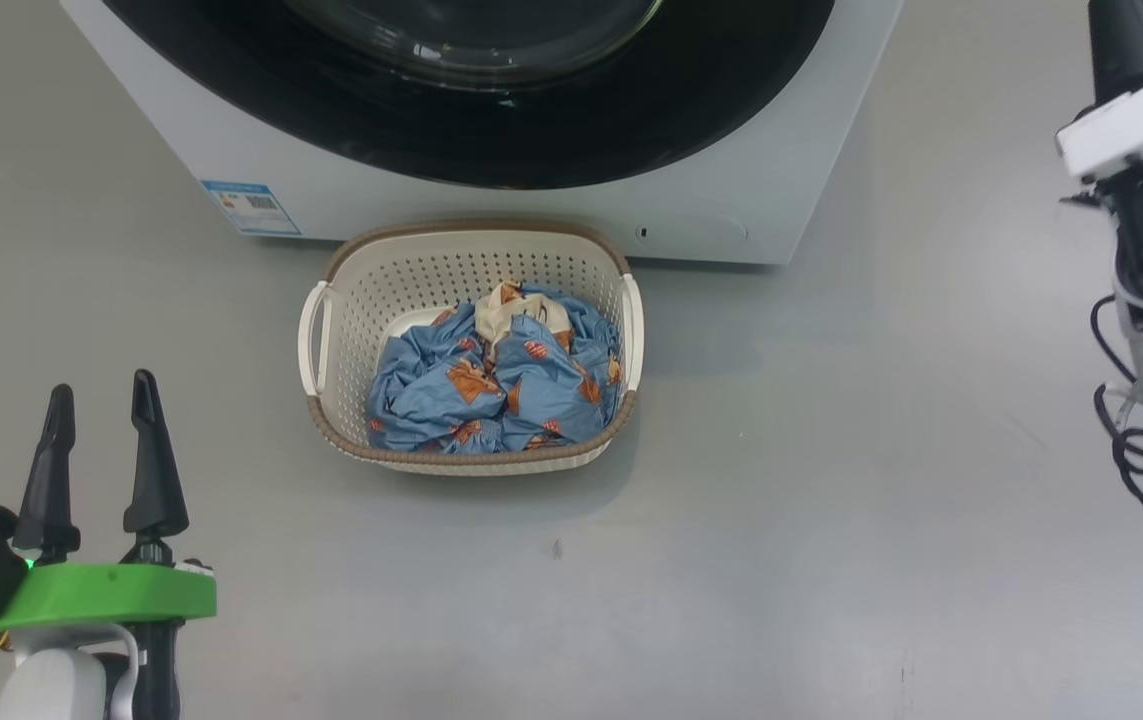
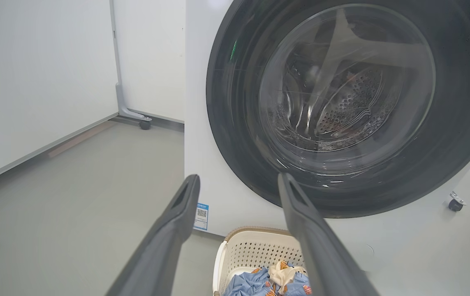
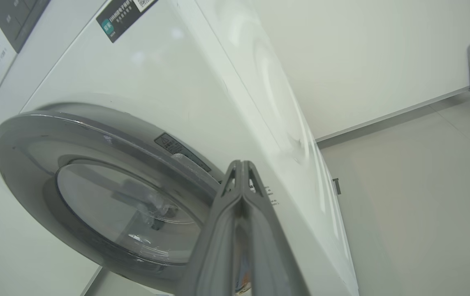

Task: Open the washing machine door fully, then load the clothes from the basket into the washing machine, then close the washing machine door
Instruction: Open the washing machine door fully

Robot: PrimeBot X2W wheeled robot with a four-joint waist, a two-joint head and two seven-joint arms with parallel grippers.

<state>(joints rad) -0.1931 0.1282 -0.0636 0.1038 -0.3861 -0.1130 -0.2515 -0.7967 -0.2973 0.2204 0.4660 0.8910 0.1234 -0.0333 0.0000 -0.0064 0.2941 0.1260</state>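
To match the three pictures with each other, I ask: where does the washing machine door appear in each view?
Head view: washing machine door, along the top edge, cut off, above the basket.
Left wrist view: door, upper right, very large.
Right wrist view: door, lower left, tilted.
Shared landmark: the white front of the washing machine around the door.

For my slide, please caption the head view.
The clothes lie in the basket before the shut washing machine door, left pincer open.

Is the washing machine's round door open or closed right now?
Closed. The door lies flat against the front of the washing machine, and the drum shows through its glass.
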